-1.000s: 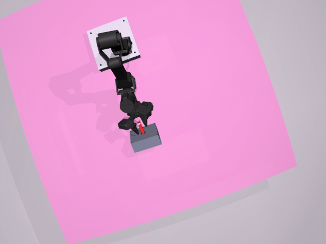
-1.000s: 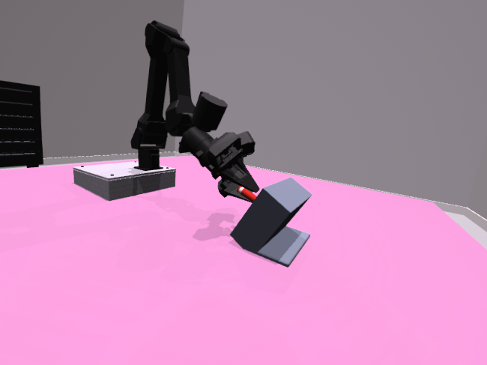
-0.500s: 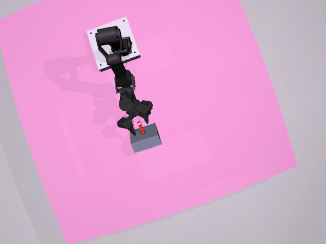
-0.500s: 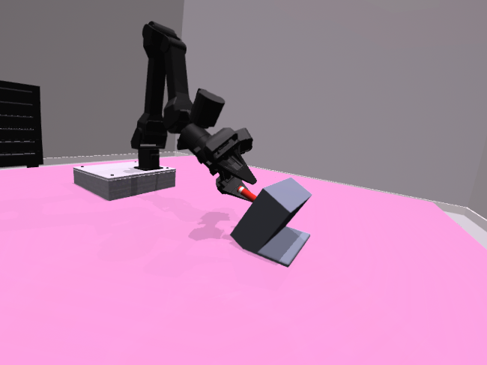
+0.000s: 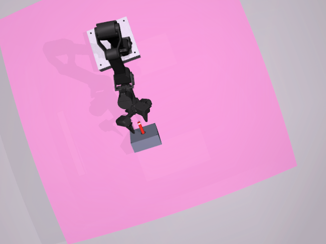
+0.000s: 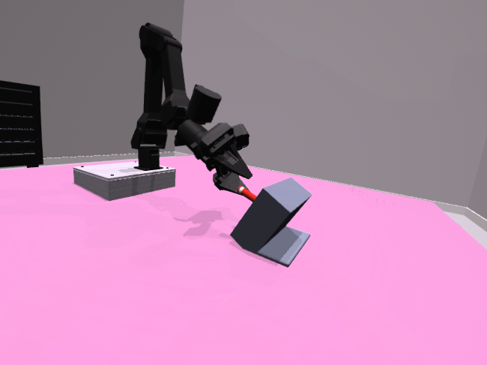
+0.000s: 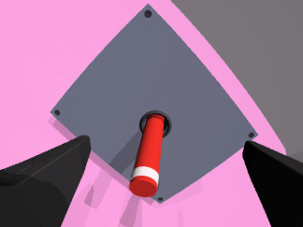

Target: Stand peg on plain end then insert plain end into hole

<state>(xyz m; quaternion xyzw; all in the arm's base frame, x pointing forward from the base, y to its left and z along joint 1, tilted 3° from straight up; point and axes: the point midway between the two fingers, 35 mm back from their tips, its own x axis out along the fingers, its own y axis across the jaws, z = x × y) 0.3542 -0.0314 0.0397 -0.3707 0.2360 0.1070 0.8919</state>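
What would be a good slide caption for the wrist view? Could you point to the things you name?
Open claw (image 5: 140, 127) (image 6: 244, 183) (image 7: 168, 147) astride a red peg (image 5: 141, 128) (image 6: 248, 194) (image 7: 150, 148), its white-banded end sticking out of the panel's (image 5: 150, 131) (image 6: 259, 219) (image 7: 154, 68) hole (image 5: 144, 132) (image 7: 143, 124).

- Base plate (image 5: 128, 28) (image 6: 91, 170): pale, squarish on top, with grey sides and a small dark round mark near each corner.
- Arm (image 5: 106, 29) (image 6: 153, 80): matte black, with two long, slim links above the base plate.
- Gripper (image 5: 140, 127) (image 6: 245, 184) (image 7: 168, 147): black, beyond the base plate's edge, its two angular fingers tapering to narrow, blunt tips.
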